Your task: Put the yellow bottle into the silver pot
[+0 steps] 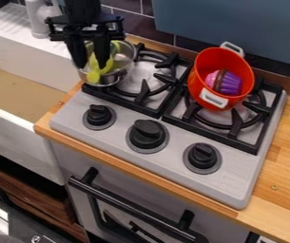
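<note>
We find pincer (91,68) spread above silver pot (125,60); yellow bottle (93,76) leaning inside, close against one finger. Risks, in our judgement: finger snags bottle on lift, dragging it out; sideways knock shifts pot at stove's (169,154) far left.

The hand (91,65) obstructs part of the yellow bottle (93,76) and part of the silver pot (124,64); the bottle's outline is indistinct, and its contact with the pot wall is difficult to confirm. The sink (17,133), blue-grey panel (236,28) and tabletop (284,175) are cut off by the view's edges. Knob (148,134) markings are illegible.
</note>
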You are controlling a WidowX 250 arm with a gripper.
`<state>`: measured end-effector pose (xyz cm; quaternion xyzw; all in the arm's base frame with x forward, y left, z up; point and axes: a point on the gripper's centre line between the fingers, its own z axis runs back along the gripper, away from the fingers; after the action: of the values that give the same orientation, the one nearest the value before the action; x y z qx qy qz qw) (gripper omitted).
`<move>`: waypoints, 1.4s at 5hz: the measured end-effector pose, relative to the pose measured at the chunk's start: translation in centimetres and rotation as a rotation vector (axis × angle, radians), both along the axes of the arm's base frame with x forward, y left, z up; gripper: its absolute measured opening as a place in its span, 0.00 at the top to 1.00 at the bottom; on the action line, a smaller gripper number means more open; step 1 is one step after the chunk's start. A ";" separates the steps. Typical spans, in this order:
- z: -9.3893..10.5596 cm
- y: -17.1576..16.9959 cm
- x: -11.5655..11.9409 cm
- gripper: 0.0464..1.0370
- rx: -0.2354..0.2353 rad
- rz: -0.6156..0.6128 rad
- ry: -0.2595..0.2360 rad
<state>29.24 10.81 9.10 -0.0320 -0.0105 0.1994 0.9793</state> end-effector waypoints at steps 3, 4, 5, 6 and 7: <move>-0.2 -0.7 -0.1 0.04 -0.031 0.017 0.008; -0.1 -1.2 0.3 0.04 -0.036 0.020 -0.009; 1.1 -2.5 1.2 0.04 -0.020 -0.016 -0.135; 1.4 -4.4 2.0 0.04 -0.029 -0.009 -0.162; 2.2 -5.4 3.0 0.04 0.010 0.005 -0.173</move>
<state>32.20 5.42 11.27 -0.0442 -0.0963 0.1985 0.9744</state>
